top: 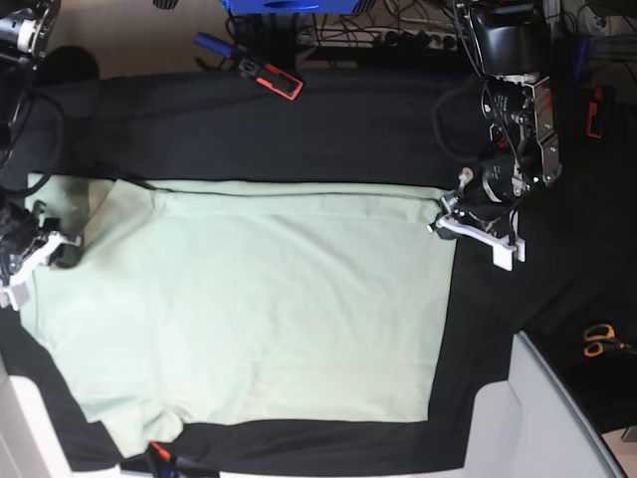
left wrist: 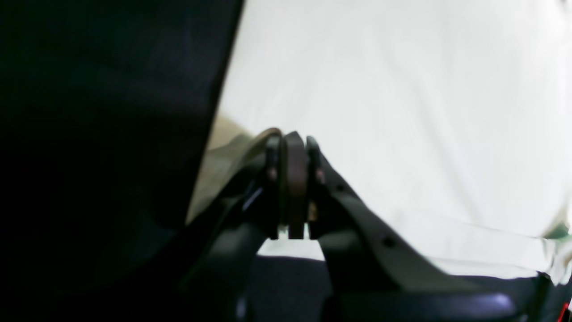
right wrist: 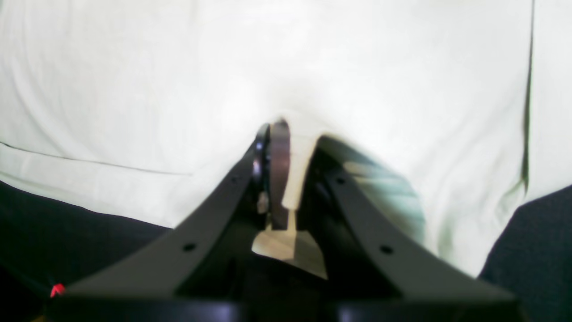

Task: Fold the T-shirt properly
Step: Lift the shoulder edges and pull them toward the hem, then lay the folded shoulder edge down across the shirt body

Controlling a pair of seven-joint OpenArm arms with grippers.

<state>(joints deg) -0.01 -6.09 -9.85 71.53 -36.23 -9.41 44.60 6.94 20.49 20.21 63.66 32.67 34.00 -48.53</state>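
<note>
Both claws pinch the shirt's (top: 259, 299) upper edge: left gripper (top: 445, 216) at frame right, right gripper (top: 62, 242) at frame left; the cloth lies below them.

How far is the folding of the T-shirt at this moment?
Done: the T-shirt lies mostly flat on the black tablecloth, with no clear fold yet. In hand: the left gripper and the right gripper are each shut on cloth at opposite edges. Left: all the folds.
</note>
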